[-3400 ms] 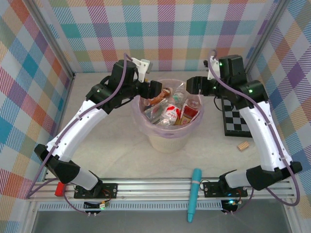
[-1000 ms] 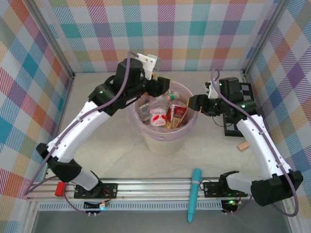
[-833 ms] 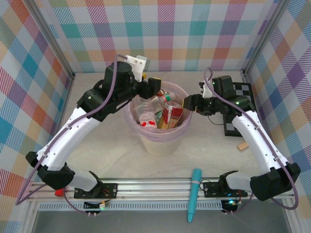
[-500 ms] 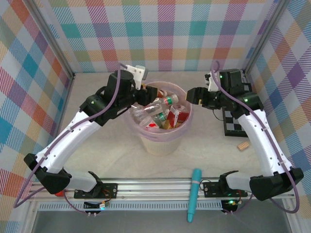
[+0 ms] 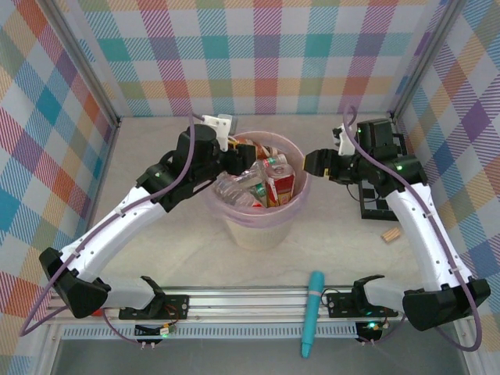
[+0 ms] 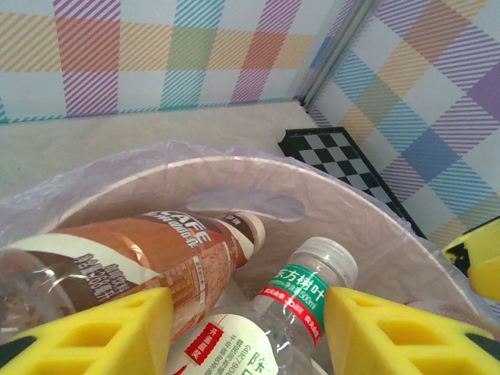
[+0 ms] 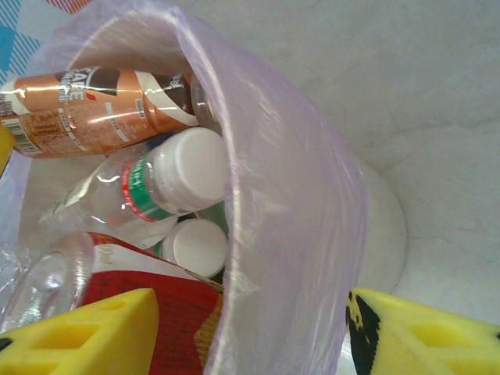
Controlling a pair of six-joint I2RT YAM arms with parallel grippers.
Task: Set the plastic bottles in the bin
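We see the bin [image 5: 258, 228], a pale round bucket lined with a translucent pink bag [image 7: 289, 195], standing in the middle of the table [image 5: 164, 234], and the plastic bottles [image 5: 262, 183] lie heaped inside it. The left gripper [image 6: 248, 303] hangs over the bin's left rim, pointing inward. Its yellow fingers [image 6: 101, 328] stand apart, and between them lies a clear bottle [image 6: 301, 291] with a white cap and a green-and-red label. We cannot tell whether the pads press on that bottle or merely flank it. Just beside it, to the left in the left wrist view, a copper-brown bottle [image 6: 148, 250] lies on its side against the bin's inner wall. The right gripper [image 7: 251, 312] sits astride the bin's right rim with its jaws wide. One finger is inside, above a red-labelled bottle [image 7: 148, 324], and the other is outside, close to the wall. The bagged rim runs through the gap, and the jaws are not closed on it. To the right of the bin lies a checkered board [image 5: 384, 194], partly hidden by the right arm [image 5: 414, 211], with a small wooden block [image 5: 391, 233] near it. A teal pen-shaped tube [image 5: 312, 312] rests across the rail [image 5: 258, 301] at the near edge.
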